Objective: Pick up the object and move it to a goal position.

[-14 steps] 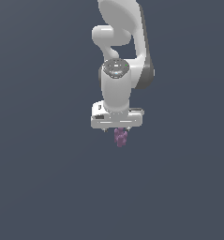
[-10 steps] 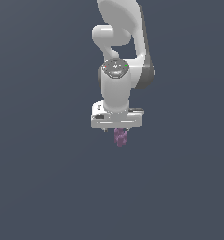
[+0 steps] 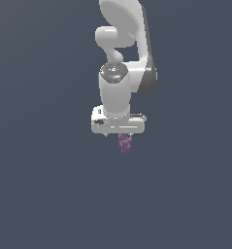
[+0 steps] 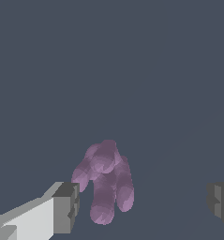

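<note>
We read the step as closing in on the object for the grasp; the gripper stands released, jaws wide apart, nothing held. In the wrist view the object lies between the two fingers but off-centre, almost touching one pad and well apart from the other; we cannot tell whether it touches. In the exterior view the object shows just under the white gripper, on the plain dark grey floor.

To do it well we'd centre the jaws over the object first, so the near finger doesn't shove it sideways; then close across its narrow width.

The object is matte purple-mauve, lumpy, several rounded lobes bunched together, elongated; uneven contact likely, so we'd squeeze the thickest part. Fingers are boxy, grey pads on white bodies.
</note>
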Controlling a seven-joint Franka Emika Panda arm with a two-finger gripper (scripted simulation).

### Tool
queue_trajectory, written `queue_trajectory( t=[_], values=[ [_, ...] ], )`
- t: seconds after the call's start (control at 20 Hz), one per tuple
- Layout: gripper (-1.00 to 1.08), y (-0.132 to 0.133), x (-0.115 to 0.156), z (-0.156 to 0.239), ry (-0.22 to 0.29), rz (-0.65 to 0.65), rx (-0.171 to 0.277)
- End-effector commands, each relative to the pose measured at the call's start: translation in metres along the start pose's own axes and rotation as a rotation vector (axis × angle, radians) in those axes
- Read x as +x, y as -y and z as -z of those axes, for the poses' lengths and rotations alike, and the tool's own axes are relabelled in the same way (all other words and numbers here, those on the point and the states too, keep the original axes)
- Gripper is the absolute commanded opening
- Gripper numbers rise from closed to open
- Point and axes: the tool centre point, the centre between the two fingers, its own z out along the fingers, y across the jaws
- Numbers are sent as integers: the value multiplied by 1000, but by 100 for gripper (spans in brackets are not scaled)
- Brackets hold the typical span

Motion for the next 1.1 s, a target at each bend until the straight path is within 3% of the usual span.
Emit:
queue_trajectory(
  t=[0.0,0.5,1.05],
  values=[
    [100,1,0,0,0,3,0],
    [100,7,-5,-4,0,131,-13],
    [100,22,-16,-12,4,439,-42]
  ],
)
